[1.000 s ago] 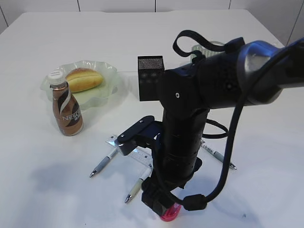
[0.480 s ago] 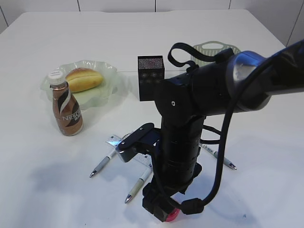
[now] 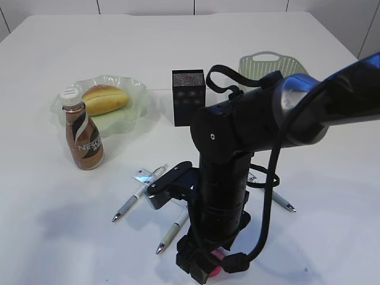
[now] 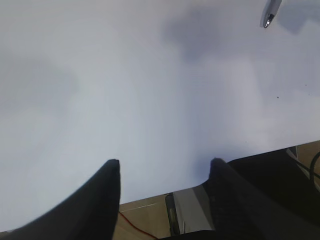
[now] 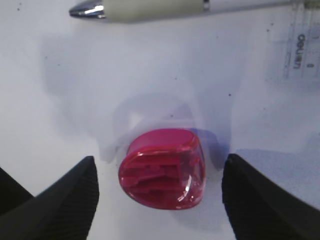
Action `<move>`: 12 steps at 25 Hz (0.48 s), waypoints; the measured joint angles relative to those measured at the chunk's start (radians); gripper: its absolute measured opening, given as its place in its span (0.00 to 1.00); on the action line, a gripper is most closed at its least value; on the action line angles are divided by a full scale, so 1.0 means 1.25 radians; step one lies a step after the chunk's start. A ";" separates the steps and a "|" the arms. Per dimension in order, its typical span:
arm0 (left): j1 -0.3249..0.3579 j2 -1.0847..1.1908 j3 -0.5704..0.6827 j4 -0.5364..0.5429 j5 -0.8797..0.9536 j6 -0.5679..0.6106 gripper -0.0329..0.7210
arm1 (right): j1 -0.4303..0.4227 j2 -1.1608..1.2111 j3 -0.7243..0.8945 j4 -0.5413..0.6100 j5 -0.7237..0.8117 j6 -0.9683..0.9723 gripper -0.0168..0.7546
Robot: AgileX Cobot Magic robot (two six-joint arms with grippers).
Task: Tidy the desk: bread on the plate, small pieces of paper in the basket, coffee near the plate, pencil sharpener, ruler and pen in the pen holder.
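While the right gripper (image 5: 160,200) hung directly above the pink pencil sharpener (image 5: 162,168), its fingers (image 5: 65,197) stood wide apart on either side, touching nothing, presumably lined up to close on it for the pen holder (image 3: 189,97). The sharpener lay on the white table (image 3: 47,225), well in front of the pen holder, with a pen (image 5: 150,8) and the clear ruler (image 5: 300,45) just beyond it. The left gripper (image 4: 165,172) was partly open and empty over bare table. Three pens were visible, one ruler, one sharpener. One bread roll (image 3: 105,98) already sat on the green plate (image 3: 127,119), left of the pen holder, one coffee bottle (image 3: 83,138) beside it; one basket (image 3: 267,62) stood right of the holder.
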 joint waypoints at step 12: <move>0.000 0.000 0.000 0.002 0.000 0.000 0.57 | 0.000 0.008 0.000 0.002 -0.014 -0.008 0.79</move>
